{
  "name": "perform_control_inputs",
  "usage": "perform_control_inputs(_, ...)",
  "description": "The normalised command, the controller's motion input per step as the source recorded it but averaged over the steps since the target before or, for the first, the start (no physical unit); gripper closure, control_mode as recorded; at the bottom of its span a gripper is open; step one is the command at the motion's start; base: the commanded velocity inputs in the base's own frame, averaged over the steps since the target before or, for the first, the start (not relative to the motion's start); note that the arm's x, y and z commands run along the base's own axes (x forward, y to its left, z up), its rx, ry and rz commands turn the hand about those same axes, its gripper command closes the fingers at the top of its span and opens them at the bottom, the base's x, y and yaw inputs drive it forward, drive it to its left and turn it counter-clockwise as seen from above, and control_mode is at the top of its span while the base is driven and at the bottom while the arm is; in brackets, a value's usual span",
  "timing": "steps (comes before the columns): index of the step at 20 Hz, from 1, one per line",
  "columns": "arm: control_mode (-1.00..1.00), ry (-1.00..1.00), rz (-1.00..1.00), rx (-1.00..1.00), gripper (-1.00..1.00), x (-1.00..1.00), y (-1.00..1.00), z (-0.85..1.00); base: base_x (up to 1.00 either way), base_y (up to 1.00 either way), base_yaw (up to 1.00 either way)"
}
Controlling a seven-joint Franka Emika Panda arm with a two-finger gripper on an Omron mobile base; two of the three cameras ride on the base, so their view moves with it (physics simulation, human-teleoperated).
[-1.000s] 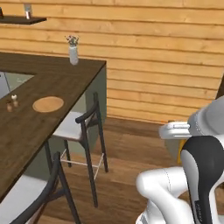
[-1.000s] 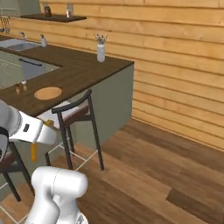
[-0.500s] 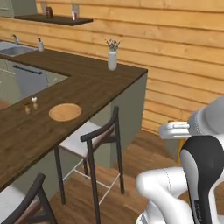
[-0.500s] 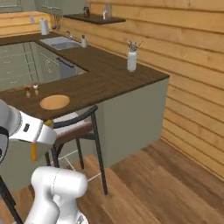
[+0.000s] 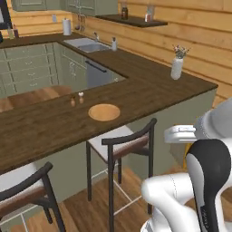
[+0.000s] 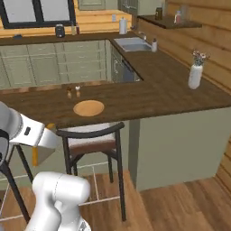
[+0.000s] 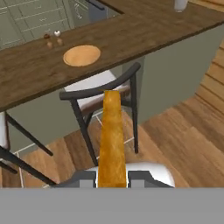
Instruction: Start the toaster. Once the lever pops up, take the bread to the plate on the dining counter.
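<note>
One long dark worktop (image 5: 149, 90) carries the empty orange plate (image 5: 104, 112) beyond a stool (image 5: 122, 145), while the end effector (image 7: 112, 177), clamped edge-on around the toasted bread (image 7: 111, 135), holds it ready for delivery.

The bread (image 7: 111, 140) I carry is golden orange-brown with a fine speckled grain, a little darker along its edges. The plate (image 5: 104, 112) is a plain orange-tan with a slightly deeper rim. The dining counter (image 5: 149, 90) is dark-brown wood with streaky grain, over an olive-green panel base. The stool (image 6: 92, 135) beside it has black legs, a black back and a white seat with a brown edge. The vase (image 6: 195, 76) is white. The wall boards (image 5: 199, 41) are honey-coloured horizontal planks.
</note>
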Motion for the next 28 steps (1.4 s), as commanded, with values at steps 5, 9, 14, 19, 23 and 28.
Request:
perform_control_inputs(5, 1.00, 0.00, 0.00, 0.00, 1.00, 0.00, 0.00, 0.00, 0.57, -0.39, 0.68)
perform_control_inputs(9, 1.00, 0.00, 0.00, 0.00, 1.00, 0.00, 0.00, 0.00, 0.80, -0.62, 0.40)
perform_control_inputs(14, 1.00, 0.00, 0.00, 0.00, 1.00, 0.00, 0.00, 0.00, 0.94, -0.48, 0.29)
perform_control_inputs(19, -1.00, 0.02, 0.03, 0.02, 1.00, 0.20, -0.04, 0.00, 0.79, -0.11, 0.15)
perform_control_inputs(23, -1.00, 0.06, 0.15, 0.11, 1.00, 1.00, -0.36, 0.00, 0.00, 0.00, 0.00)
perform_control_inputs(28, -1.00, 0.09, 0.17, 0.12, 1.00, 1.00, -0.25, -0.11, 0.00, 0.00, 0.00)
